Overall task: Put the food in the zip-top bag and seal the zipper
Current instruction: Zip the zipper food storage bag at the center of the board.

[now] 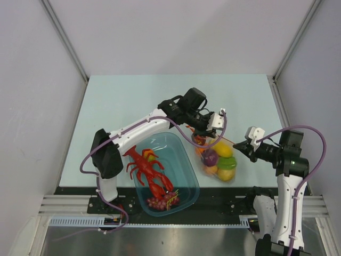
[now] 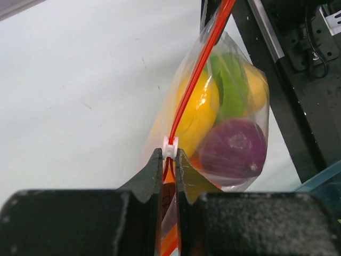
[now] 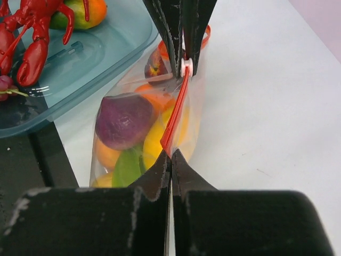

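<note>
The zip-top bag hangs between my two grippers, just right of the blue tub. Through its clear plastic I see the food: a purple piece, a yellow fruit, a green pepper and orange pieces. My left gripper is shut on the zipper, right behind its white slider. My right gripper is shut on the bag's corner, where the red zipper ends. The strip runs taut from there to the slider and the left gripper's fingers.
The translucent blue tub stands at the near edge, left of the bag. It holds a red toy lobster, a grape bunch and an orange-green fruit. The table's black front rail lies in front of the bag.
</note>
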Motion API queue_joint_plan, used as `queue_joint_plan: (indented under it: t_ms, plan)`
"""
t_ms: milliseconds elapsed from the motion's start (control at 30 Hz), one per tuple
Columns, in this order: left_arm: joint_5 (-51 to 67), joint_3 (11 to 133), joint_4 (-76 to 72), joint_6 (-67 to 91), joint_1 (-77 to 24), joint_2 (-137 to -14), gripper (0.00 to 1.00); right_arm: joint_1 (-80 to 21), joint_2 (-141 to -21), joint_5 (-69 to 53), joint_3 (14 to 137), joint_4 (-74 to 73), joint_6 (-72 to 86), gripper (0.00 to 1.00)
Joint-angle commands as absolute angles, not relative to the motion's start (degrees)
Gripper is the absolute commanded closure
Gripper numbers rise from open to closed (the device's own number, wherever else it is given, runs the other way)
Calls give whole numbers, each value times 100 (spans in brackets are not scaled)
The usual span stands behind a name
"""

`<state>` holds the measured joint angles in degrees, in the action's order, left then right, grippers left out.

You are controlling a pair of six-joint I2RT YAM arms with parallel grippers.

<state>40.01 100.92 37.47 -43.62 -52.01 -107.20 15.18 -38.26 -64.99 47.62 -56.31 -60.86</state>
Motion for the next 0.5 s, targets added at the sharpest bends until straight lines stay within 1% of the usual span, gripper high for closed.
queue_joint_plan:
  t_ms: [0,33,67,133,167,233,400,467]
  plan:
    - [3683,10239,3999,-4640,-4966,-10389,97,1626,-3929,-6741,5036,-5862,-6495,100]
    - [3700,10318,4034,-4641,-5009,-10380,100,1626,-3964,-6759,5071,-5880,-6486,99]
    - [3700,10466,4052,-4615,-5045,-10380,100,1626,-4007,-6759,5150,-5906,-6486,78]
    - [3630,10634,4200,-4658,-5211,-10406,100,1626,-4052,-6820,5238,-5898,-6469,51]
    - [3586,10774,4245,-4684,-5282,-10450,100,1617,-4087,-6838,5317,-5863,-6434,34]
    - [3568,10863,4385,-4746,-5431,-10485,100,1608,-4175,-6899,5414,-5784,-6206,27]
    - [3428,10854,4412,-4851,-5633,-10538,100,1521,-4201,-6943,5581,-5616,-6108,27]
    - [3384,10872,4404,-4869,-5669,-10556,100,1459,-4184,-6926,5572,-5607,-6187,30]
